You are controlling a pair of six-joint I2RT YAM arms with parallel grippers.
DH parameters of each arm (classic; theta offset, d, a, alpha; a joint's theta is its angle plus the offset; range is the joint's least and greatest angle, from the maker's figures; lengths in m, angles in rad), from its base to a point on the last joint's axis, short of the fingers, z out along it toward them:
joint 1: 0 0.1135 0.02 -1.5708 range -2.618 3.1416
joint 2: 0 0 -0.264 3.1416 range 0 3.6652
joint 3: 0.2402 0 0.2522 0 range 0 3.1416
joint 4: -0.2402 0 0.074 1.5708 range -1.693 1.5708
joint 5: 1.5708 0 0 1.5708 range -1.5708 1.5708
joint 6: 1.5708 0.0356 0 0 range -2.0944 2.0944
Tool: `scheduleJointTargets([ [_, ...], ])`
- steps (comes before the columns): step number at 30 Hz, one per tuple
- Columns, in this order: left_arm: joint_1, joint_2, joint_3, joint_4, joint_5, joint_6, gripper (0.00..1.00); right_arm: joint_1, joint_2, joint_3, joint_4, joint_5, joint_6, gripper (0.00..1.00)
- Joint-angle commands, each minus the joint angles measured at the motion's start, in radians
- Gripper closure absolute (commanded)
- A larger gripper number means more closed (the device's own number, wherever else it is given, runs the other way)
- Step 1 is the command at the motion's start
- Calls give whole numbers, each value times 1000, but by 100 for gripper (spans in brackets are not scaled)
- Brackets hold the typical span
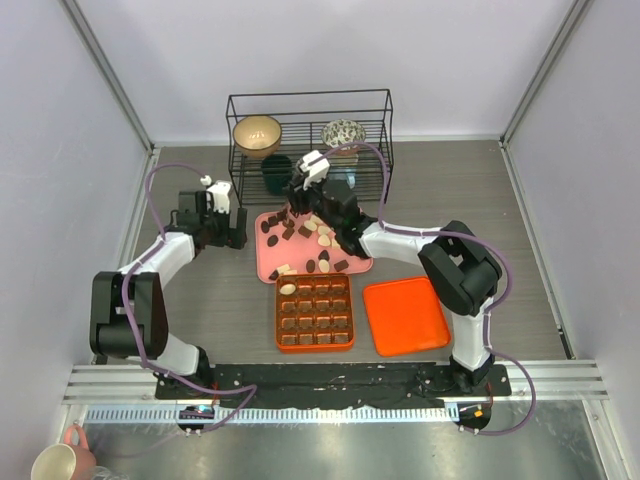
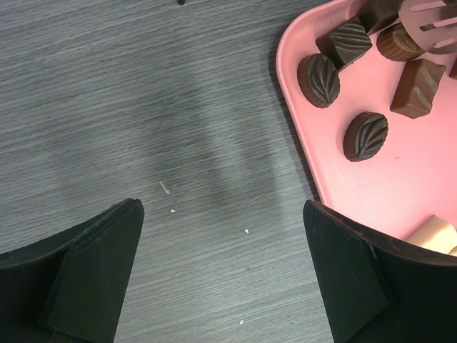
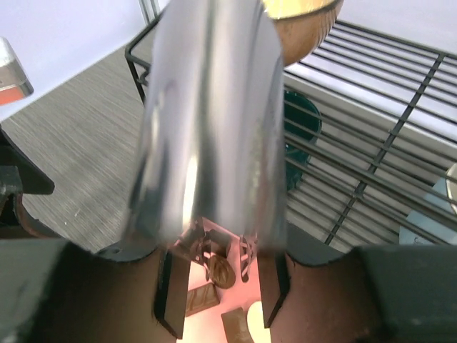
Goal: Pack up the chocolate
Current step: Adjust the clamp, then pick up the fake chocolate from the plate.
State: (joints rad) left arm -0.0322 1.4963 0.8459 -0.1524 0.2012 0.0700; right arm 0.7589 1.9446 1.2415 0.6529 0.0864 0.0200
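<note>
Chocolate pieces [image 1: 312,235], dark, tan and cream, lie scattered on a pink tray [image 1: 268,262]. One cream piece sits in a cell of the orange gridded box [image 1: 279,312]. My right gripper [image 3: 223,296] is shut on silver tongs [image 3: 214,107] over the tray's far part. The tong tips stand on either side of an oval brown chocolate [image 3: 221,271]. My left gripper [image 2: 221,207] hangs open over bare table just left of the pink tray [image 2: 371,179]. Its right finger overlaps the tray's edge. Leaf-patterned dark pieces [image 2: 319,80] lie ahead of it, and the tong tip [image 2: 432,21] shows at the top right.
An orange lid [image 1: 405,315] lies right of the box. A black wire rack [image 1: 310,130] at the back holds a tan bowl [image 1: 257,133], a patterned bowl [image 1: 343,132] and a dark green cup [image 1: 277,170]. A mug [image 1: 60,462] shows at the bottom left.
</note>
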Motion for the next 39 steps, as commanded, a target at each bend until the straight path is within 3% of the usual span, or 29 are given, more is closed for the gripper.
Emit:
scheduleJointTargets([
  [1, 8, -44, -5, 47, 0, 19, 0, 3, -16, 6, 113, -11, -15, 58],
  [21, 9, -90, -30, 17, -8, 36, 0, 3, -4, -80, 146, -28, -22, 53],
  [34, 9, -143, -42, -30, -2, 48, 0, 3, -25, -142, 172, -54, 17, 72],
  [39, 9, -173, -56, -48, -11, 71, 0, 6, -143, -168, 142, -53, 14, 78],
])
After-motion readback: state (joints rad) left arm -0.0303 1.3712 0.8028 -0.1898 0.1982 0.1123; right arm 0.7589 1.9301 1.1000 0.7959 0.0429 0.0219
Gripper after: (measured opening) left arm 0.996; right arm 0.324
